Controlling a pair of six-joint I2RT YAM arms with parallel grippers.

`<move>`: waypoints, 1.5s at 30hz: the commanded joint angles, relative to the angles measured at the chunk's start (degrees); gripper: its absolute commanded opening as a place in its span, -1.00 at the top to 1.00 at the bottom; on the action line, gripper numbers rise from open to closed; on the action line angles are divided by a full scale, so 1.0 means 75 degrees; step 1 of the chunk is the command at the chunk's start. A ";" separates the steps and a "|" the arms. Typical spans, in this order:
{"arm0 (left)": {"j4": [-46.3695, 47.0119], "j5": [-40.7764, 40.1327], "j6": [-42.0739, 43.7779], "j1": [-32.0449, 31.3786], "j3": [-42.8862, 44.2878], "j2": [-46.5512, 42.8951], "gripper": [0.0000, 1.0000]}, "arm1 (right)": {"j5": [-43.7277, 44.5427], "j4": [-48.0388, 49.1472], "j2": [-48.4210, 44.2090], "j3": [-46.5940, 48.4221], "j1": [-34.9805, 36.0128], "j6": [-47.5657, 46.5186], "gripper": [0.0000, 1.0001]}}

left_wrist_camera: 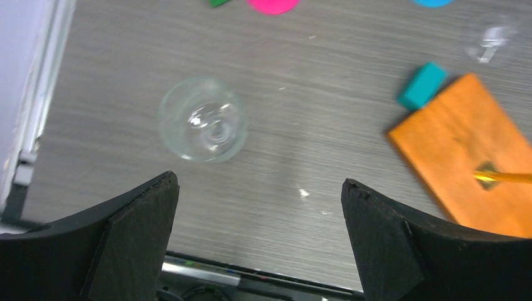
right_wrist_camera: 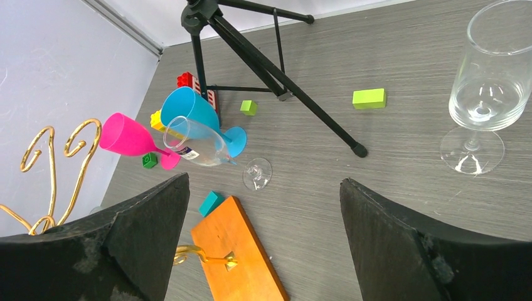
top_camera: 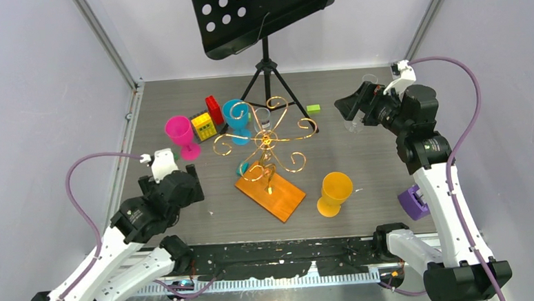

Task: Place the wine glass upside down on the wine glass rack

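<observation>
Spread wide, the black fingers of the left gripper (left_wrist_camera: 258, 183) hang above a clear wine glass (left_wrist_camera: 204, 119), seen from overhead on the grey wood-grain table (left_wrist_camera: 301, 75) and apart from both fingers. Off to its right a teal block (left_wrist_camera: 421, 84) lies just beside the flat orange base (left_wrist_camera: 464, 150) of the gold wire wine glass rack (top_camera: 266, 141). The right gripper (right_wrist_camera: 263, 182), raised at the far right, gapes equally wide and holds nothing; a second clear stemmed glass (right_wrist_camera: 486, 81) stands upright near it. A pink plastic goblet (top_camera: 180, 133), a blue plastic goblet (top_camera: 236, 114) and an orange plastic goblet (top_camera: 335, 192) surround the rack, in front of a black perforated music stand (top_camera: 260, 13).
</observation>
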 commanded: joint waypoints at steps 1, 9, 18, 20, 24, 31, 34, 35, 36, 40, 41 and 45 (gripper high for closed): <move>-0.0580 0.0049 -0.0198 0.0954 -0.0478 -0.0504 -0.99 | -0.0153 0.0322 -0.0018 0.0012 0.0014 0.0002 -0.92; 0.0370 0.0731 0.0586 0.2463 -0.0864 -0.0404 -0.99 | -0.0388 0.0468 0.0068 -0.0046 0.0016 0.0002 -0.92; 0.1727 0.2097 0.1188 0.3869 -0.1345 0.0409 -0.99 | -0.0376 0.0489 0.0089 -0.0052 0.0013 -0.0071 -0.91; 0.1923 0.2081 0.1211 0.3954 -0.1409 0.0538 -0.99 | -0.0417 0.0505 0.0144 -0.0048 0.0016 -0.0073 -0.91; 0.2326 0.2037 0.1202 0.3963 -0.1583 0.0880 -0.99 | -0.0454 0.0562 0.0218 -0.0042 0.0007 -0.0052 -0.91; 0.2831 0.1358 0.1168 0.3963 -0.1928 0.1307 -0.99 | -0.0543 0.0736 0.0270 -0.0114 0.0017 0.0009 -0.91; 0.2905 0.1175 0.1034 0.3963 -0.2064 0.1301 -0.99 | -0.0576 0.0768 0.0325 -0.0124 0.0016 0.0021 -0.91; 0.2925 0.1122 0.0991 0.3963 -0.2089 0.1288 -0.99 | -0.0598 0.0774 0.0353 -0.0124 0.0016 0.0027 -0.91; 0.2963 0.1083 0.0964 0.3957 -0.2131 0.1279 -0.99 | -0.0610 0.0799 0.0362 -0.0139 0.0016 0.0040 -0.91; 0.3033 0.0899 0.0890 0.3962 -0.2175 0.1277 -0.94 | -0.0644 0.0867 0.0350 -0.0195 0.0018 0.0073 -0.91; 0.3069 0.0855 0.0874 0.3962 -0.2160 0.1285 -0.90 | -0.0651 0.0871 0.0358 -0.0201 0.0017 0.0076 -0.91; 0.3226 0.0796 0.0826 0.3963 -0.2140 0.1331 -0.79 | -0.0666 0.0875 0.0366 -0.0238 0.0015 0.0083 -0.91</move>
